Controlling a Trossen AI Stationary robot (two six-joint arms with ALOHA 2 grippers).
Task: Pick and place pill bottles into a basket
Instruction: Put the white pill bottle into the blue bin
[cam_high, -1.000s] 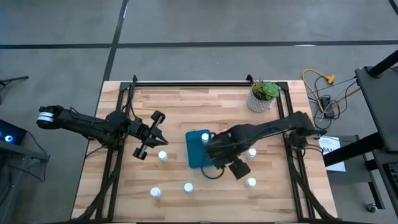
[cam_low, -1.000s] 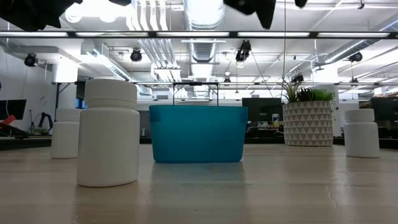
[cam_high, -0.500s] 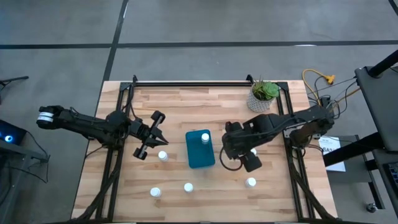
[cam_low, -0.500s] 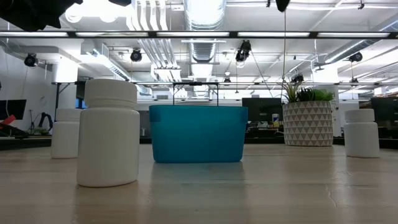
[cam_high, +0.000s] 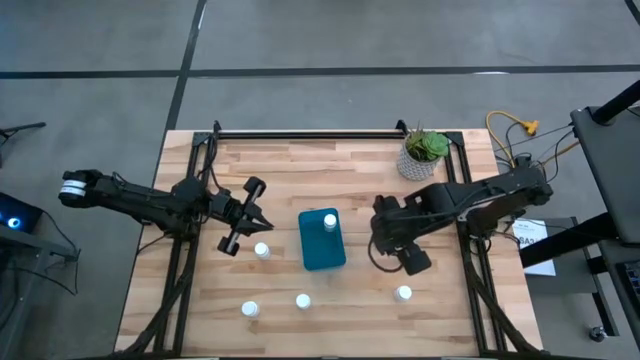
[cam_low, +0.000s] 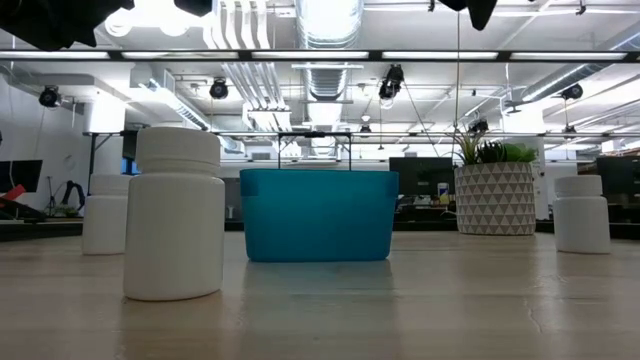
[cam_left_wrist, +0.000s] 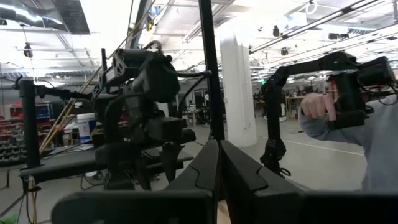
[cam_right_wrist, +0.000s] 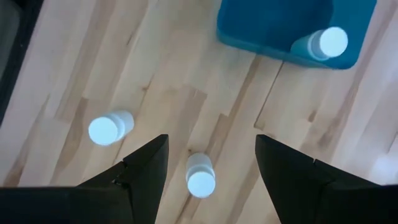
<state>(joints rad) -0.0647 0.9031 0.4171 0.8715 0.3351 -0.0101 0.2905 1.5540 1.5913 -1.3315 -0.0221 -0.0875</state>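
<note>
From above, your right gripper (cam_high: 398, 250) hovers to the right of the basket (cam_high: 321, 240), which already holds one bottle (cam_high: 329, 222). Four pill bottles stand on the table (cam_high: 300, 160) in this view: one left of the basket (cam_high: 262, 250), two in front of it (cam_high: 302, 301) (cam_high: 250, 310), and one in front of the gripper (cam_high: 404, 293). The left gripper (cam_high: 248, 215) waits left of the basket.

At table height, the basket (cam_low: 318, 214) stands upright with bottles either side.

Your left wrist view shows its fingers pressed together.

Your right wrist view shows the fingers (cam_right_wrist: 144, 167) spread wide, a bottle (cam_right_wrist: 201, 176) between them. Centre over its cap, descend straight, and close below the cap.
</note>
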